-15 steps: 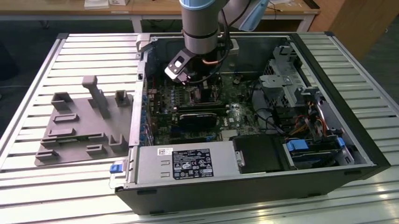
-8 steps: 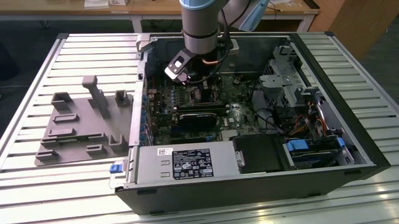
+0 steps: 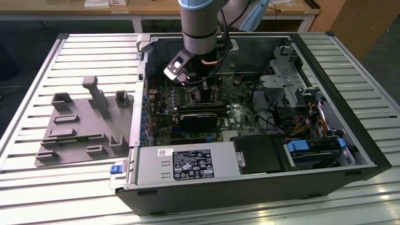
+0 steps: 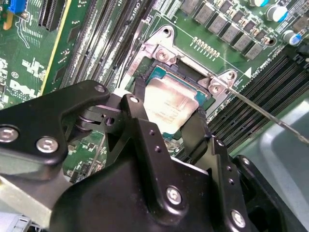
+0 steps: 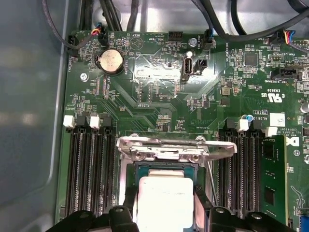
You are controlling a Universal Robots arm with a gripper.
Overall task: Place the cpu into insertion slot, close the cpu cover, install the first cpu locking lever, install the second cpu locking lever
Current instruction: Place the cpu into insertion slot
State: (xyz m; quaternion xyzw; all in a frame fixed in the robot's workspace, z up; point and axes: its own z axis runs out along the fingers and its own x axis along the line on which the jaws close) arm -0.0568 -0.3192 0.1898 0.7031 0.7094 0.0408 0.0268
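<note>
The claw (image 4: 169,108) is clamped on the cpu (image 5: 164,200) by opposite edges, level over the insertion slot (image 5: 145,166) beneath it. The cpu cover (image 5: 169,147) stands swung open just beyond the fingertips, leaving the way clear.
</note>
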